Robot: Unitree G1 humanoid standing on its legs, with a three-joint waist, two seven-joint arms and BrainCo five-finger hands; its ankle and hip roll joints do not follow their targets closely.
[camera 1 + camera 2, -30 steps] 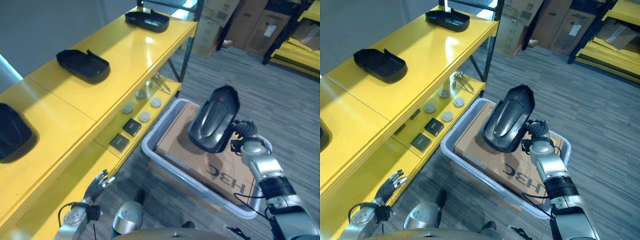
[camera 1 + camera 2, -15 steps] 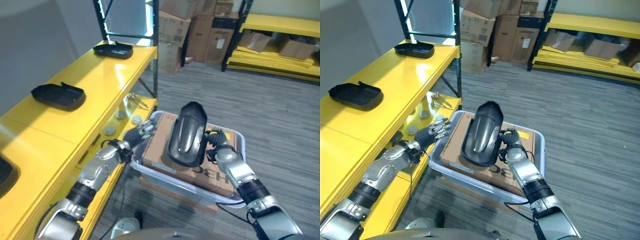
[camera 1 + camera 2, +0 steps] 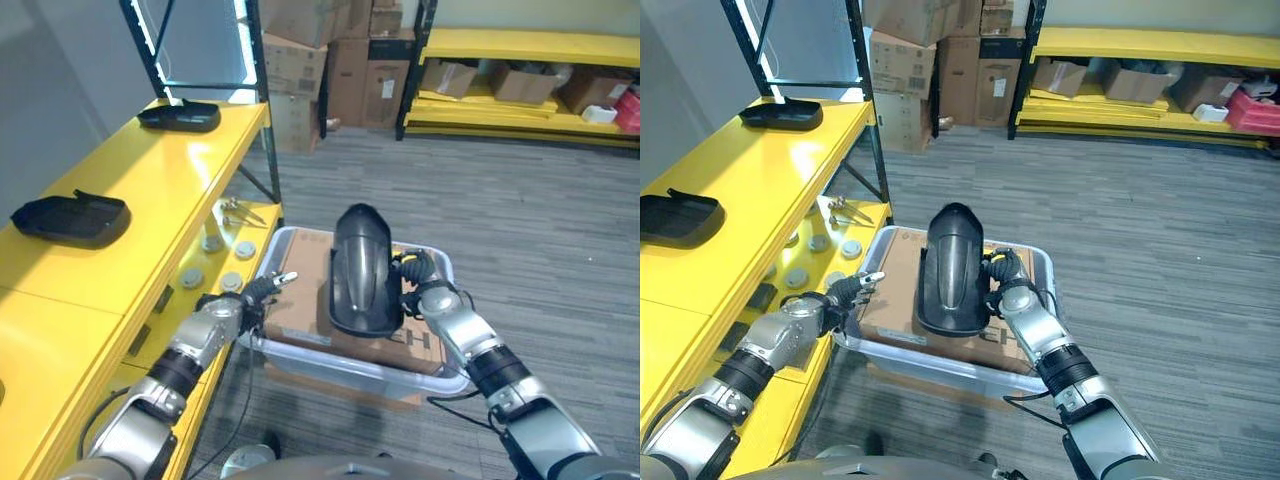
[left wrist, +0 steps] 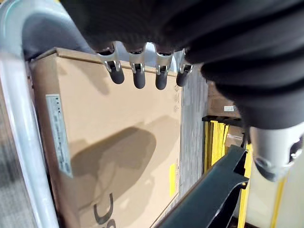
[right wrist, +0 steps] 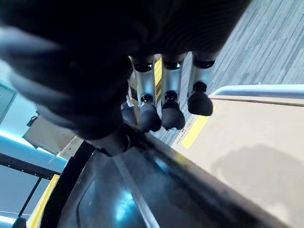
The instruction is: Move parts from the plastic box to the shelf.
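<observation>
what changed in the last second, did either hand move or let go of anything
The left hand rose from low beside the yellow shelf and now reaches over the near-left rim of the plastic box, fingers open above the cardboard box. The right hand still grips the black part, upright above the box. The camera also shifted.

No legible print (cardboard box [image 3: 300, 300] lettering obscured)

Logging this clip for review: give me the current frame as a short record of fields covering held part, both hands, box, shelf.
held part: black part, upright over the box
right hand: right hand shut on the part's edge
left hand: left hand, fingers straight, at the box's near-shelf rim, holding nothing
box: plastic box on the floor, with a carton inside
shelf: yellow shelf carrying two black trays
</observation>
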